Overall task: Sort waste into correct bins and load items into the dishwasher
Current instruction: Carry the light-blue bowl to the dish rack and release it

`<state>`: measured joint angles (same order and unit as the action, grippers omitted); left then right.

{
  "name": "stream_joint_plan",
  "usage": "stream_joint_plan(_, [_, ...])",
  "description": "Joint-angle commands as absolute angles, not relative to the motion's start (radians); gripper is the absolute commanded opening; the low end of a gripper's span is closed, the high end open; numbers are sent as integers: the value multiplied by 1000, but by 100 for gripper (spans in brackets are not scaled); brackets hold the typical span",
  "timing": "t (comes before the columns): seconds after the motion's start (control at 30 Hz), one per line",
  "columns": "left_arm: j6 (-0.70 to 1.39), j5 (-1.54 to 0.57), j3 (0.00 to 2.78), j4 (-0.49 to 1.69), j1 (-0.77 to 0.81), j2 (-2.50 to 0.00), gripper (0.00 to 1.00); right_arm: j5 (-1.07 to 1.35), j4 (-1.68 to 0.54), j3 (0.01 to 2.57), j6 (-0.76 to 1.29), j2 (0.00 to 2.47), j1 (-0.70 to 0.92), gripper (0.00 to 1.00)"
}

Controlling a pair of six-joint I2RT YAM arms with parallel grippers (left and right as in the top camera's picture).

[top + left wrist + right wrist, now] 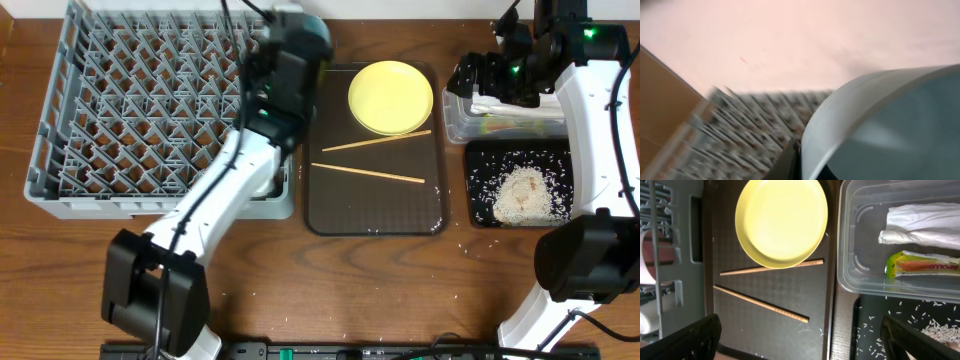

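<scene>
My left gripper (296, 42) is shut on the rim of the light blue bowl (880, 125) and holds it above the right edge of the grey dishwasher rack (120, 110). In the overhead view only a sliver of the bowl (318, 29) shows past the arm. The left wrist view is blurred. The yellow plate (390, 97) and two chopsticks (370, 174) lie on the brown tray (375, 215). My right gripper (805, 345) hangs open, high over the tray's right edge. The clear tub (850, 255) holds the napkin (925, 225) and wrapper (922, 265). Rice (522, 195) lies in the black tray (480, 155).
Stray rice grains (465, 243) lie inside the black tray. The left arm's base (155, 290) stands at the front left and the right arm's base (585, 260) at the front right.
</scene>
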<state>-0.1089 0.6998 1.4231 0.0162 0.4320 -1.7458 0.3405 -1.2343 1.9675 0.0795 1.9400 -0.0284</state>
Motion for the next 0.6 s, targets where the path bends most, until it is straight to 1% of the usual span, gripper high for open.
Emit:
stream_joint_plan(0.0, [-334,741,1545,-20,387,-1785,7,344,-1234,1967,81,1936,-14,99])
stream_joint_plan(0.27, [-439,763,1860,67,307,-1995,8,344,-1235,1967,81,1936,-14,99])
stream_joint_plan(0.37, [-452,854,1893,57,284,-2068,7,344,-1235,1967,81,1936,-14,99])
stream_joint_plan(0.57, [-456,1102,1894,-46,268,-2232,7,344,-1234,1967,81,1936,-14,99])
